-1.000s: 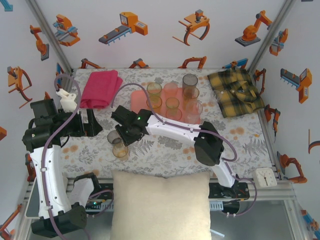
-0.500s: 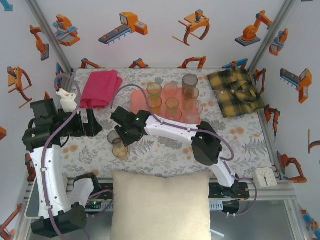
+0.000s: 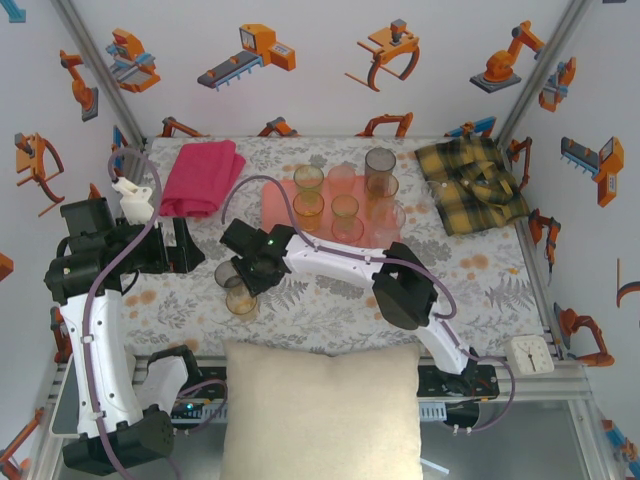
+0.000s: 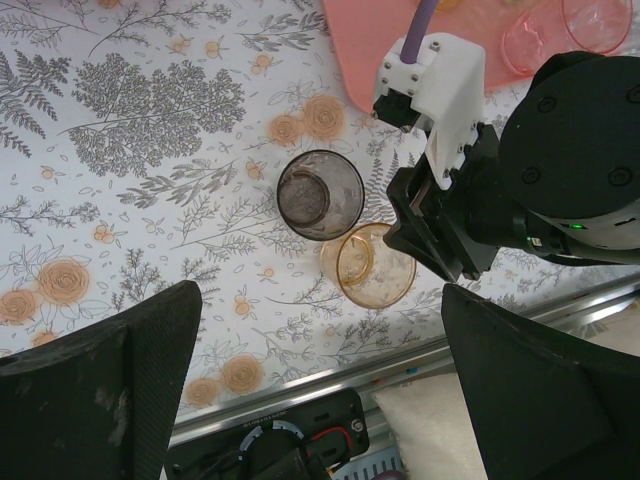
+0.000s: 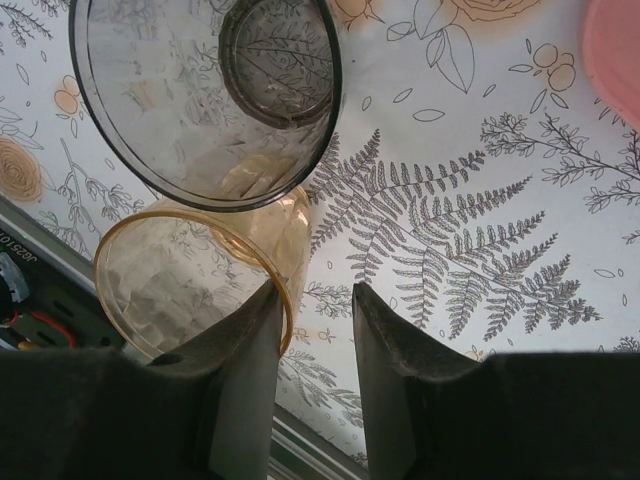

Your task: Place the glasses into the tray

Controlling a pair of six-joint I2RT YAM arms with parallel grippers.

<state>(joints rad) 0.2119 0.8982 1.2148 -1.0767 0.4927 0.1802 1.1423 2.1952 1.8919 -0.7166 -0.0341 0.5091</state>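
Note:
Two glasses stand side by side on the floral cloth, left of the tray: a smoky grey one (image 3: 228, 275) (image 4: 320, 195) (image 5: 205, 95) and an amber one (image 3: 240, 302) (image 4: 375, 265) (image 5: 190, 280). My right gripper (image 3: 246, 286) (image 5: 315, 295) is open over the amber glass's right edge. Its left finger is at the rim and its right finger is outside the wall, with a gap between them. The salmon-pink tray (image 3: 275, 200) (image 4: 370, 50) holds several glasses, among them a tall grey one (image 3: 380, 162). My left gripper (image 3: 185, 245) (image 4: 320, 400) hangs wide open above the table's left side, holding nothing.
A folded magenta towel (image 3: 203, 177) lies at the back left and a plaid shirt (image 3: 470, 185) at the back right. A cream cushion (image 3: 320, 410) covers the near edge between the arm bases. A small white clock (image 3: 527, 353) sits at the near right.
The right arm has lowered slightly, bringing its gripper a little closer over the amber glass. The left arm and the glasses have not moved.

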